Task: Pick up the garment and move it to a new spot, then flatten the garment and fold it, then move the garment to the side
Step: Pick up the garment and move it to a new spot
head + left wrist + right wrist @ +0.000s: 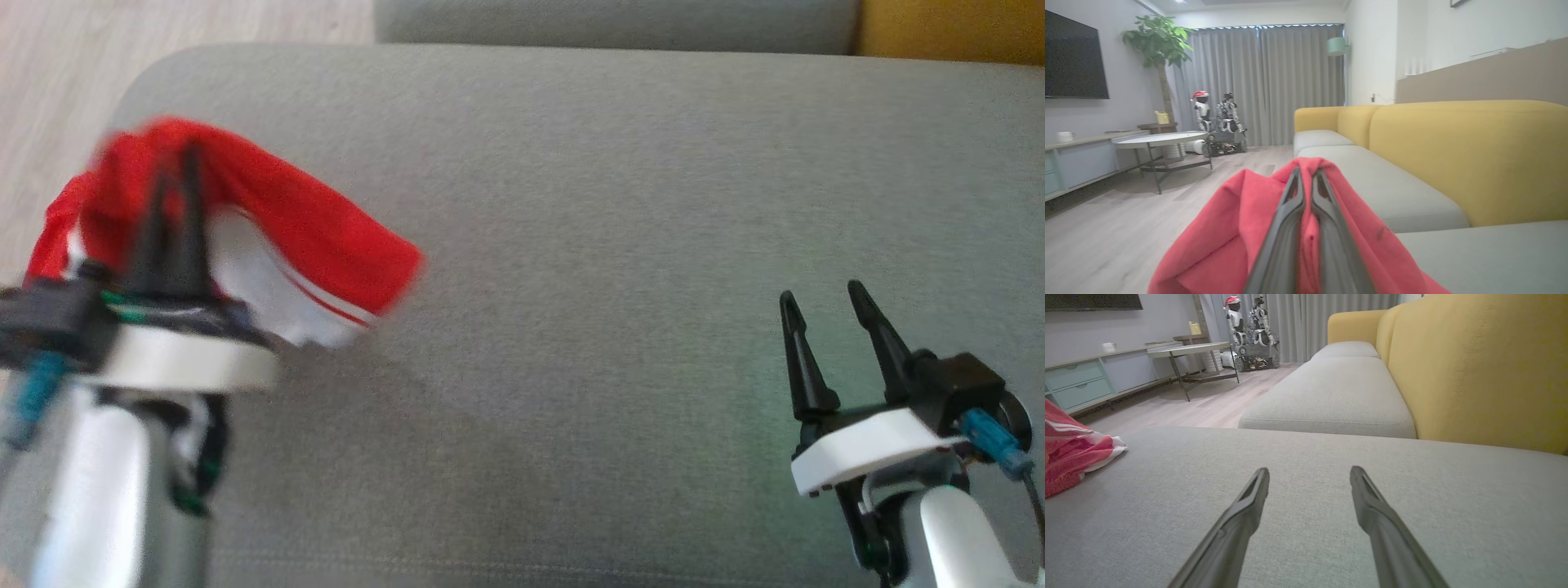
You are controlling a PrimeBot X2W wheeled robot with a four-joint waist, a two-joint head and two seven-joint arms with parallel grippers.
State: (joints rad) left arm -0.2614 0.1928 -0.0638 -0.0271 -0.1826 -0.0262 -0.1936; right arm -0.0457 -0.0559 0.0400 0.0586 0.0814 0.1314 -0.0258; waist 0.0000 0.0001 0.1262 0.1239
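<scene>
Head view: left jaws are clenching the limp red-and-white cloth garment (310,237), bunched at the grey fabric sofa seat's (612,204) left; right jaws are standing released, empty. Left wrist view: light fabric is draping, probably slipping easily. Right wrist view: white hem (1112,446) is offering a likely hold.

In the head view the garment (310,237) and the left gripper (175,167) are smeared by blur, so the pinch point cannot be made out. The cloth's lower part is hidden behind that gripper's body. The cloth is cut off by the bottom edge in the left wrist view and by the left edge in the right wrist view. The figures (1201,108) by the curtain (1274,81) can be identified as robots.
</scene>
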